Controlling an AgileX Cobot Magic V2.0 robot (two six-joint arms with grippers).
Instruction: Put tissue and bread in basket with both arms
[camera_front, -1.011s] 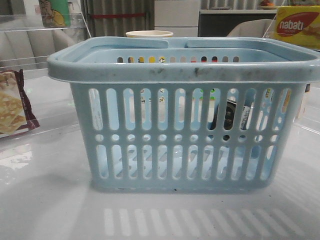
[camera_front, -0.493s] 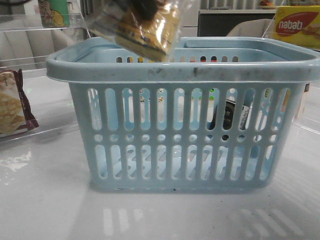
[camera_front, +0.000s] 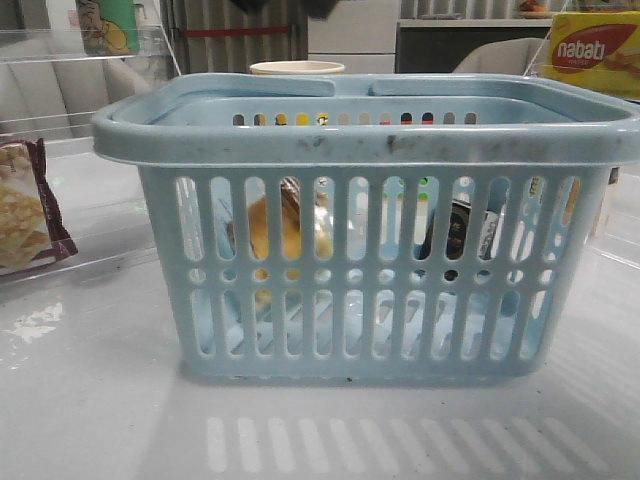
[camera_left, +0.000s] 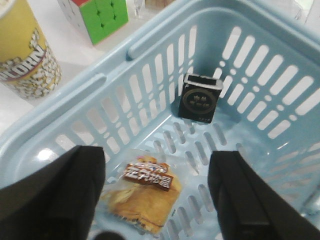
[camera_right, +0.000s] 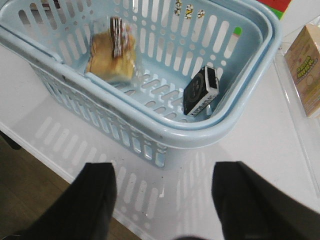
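Bread (camera_left: 145, 192) lies in basket (camera_left: 60, 105) — below wide-open, empty left gripper (camera_left: 156, 200).

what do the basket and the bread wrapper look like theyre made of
The basket looks like moulded light-blue plastic: matte, with cut slots and a scuffed rim. The bread seems wrapped in thin clear plastic film: glossy, crinkled, the loaf showing through under a printed label.

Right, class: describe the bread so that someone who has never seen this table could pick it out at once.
Find the large light-blue slotted basket in the middle of the white table. Two things lie inside: toward the robot's left is the bread, a clear packet with a golden-brown loaf and a dark printed label strip. The tissue at the other end is a small blackish pack.
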